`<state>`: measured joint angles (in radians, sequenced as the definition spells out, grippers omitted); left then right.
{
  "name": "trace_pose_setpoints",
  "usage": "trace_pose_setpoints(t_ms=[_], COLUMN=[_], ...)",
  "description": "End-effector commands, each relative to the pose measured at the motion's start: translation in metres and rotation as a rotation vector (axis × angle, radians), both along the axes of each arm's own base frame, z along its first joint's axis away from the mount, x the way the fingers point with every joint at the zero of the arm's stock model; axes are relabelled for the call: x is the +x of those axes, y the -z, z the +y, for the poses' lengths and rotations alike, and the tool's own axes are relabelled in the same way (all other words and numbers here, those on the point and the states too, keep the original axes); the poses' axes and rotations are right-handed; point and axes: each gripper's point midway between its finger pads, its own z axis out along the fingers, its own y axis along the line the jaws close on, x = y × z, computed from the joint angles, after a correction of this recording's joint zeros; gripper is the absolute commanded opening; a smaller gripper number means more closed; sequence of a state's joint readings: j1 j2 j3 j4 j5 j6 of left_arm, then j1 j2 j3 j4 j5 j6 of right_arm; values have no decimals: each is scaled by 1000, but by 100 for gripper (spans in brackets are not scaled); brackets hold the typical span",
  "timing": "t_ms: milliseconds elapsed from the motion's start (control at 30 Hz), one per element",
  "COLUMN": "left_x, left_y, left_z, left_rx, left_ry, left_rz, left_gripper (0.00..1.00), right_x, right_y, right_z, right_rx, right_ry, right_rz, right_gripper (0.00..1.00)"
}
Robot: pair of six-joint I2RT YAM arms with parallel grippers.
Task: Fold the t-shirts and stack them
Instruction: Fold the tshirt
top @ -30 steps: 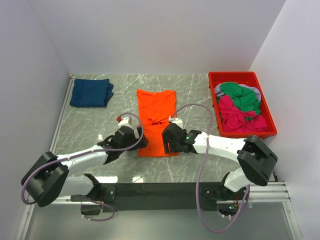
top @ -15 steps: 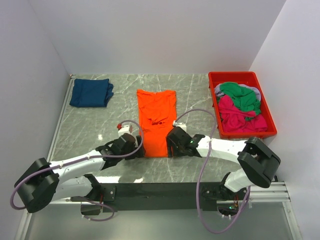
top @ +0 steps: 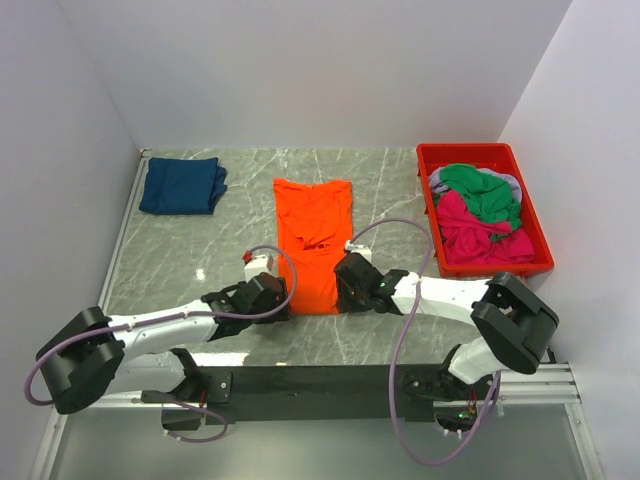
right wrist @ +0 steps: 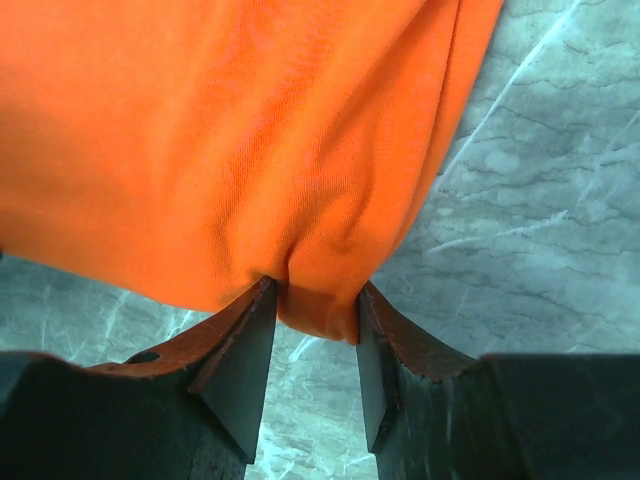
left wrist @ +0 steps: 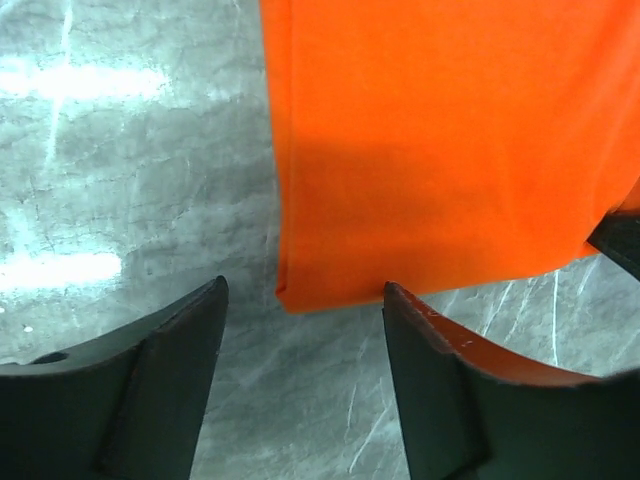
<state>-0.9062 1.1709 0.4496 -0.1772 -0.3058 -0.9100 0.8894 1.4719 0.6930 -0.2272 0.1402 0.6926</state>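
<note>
An orange t-shirt (top: 314,240), folded into a long strip, lies flat mid-table. My left gripper (top: 275,300) stands at its near left corner. In the left wrist view this gripper (left wrist: 305,283) is open, and the shirt's corner (left wrist: 300,290) lies between the fingertips without touching them. My right gripper (top: 348,290) is at the near right corner. In the right wrist view it (right wrist: 316,285) is closing on a bunched fold of the orange t-shirt (right wrist: 230,130). A folded navy t-shirt (top: 182,185) rests at the back left.
A red bin (top: 466,148) at the back right holds crumpled green (top: 480,190), magenta (top: 480,235) and grey (top: 512,183) t-shirts. White walls close in the marble table (top: 180,260) on three sides. The black base rail runs along the near edge.
Both grippers came down to the orange shirt's near edge and their jaws narrowed. The right one is closing on the hem; the left one now straddles the corner.
</note>
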Motion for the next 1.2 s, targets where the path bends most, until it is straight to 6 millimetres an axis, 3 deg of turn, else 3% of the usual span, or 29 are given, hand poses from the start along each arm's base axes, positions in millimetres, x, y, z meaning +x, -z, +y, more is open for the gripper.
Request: trace_pose_setpoints(t_ms=[0, 233, 467, 633, 767, 867, 1167], left_x=[-15, -10, -6, -4, -7, -11, -44], left_y=[15, 14, 25, 27, 27, 27, 11], left_z=[3, 5, 11, 12, 11, 10, -16], left_rx=[46, 58, 107, 114, 107, 93, 19], left_ry=[11, -15, -47, -52, -51, -42, 113], left_rz=[68, 44, 46, 41, 51, 64, 59], left_gripper=[69, 59, 37, 29, 1, 0, 1], right_x=[-18, -18, -19, -22, -24, -27, -57], right_y=[27, 27, 29, 32, 35, 37, 25], right_z=[-18, -20, -21, -23, -24, -27, -42], right_rx=[-60, -67, -69, -71, -74, -78, -86], right_ry=[19, 20, 20, 20, 22, 21, -9], right_rz=[83, 82, 84, 92, 96, 105, 126], right_gripper=[44, 42, 37, 31, 19, 0, 0])
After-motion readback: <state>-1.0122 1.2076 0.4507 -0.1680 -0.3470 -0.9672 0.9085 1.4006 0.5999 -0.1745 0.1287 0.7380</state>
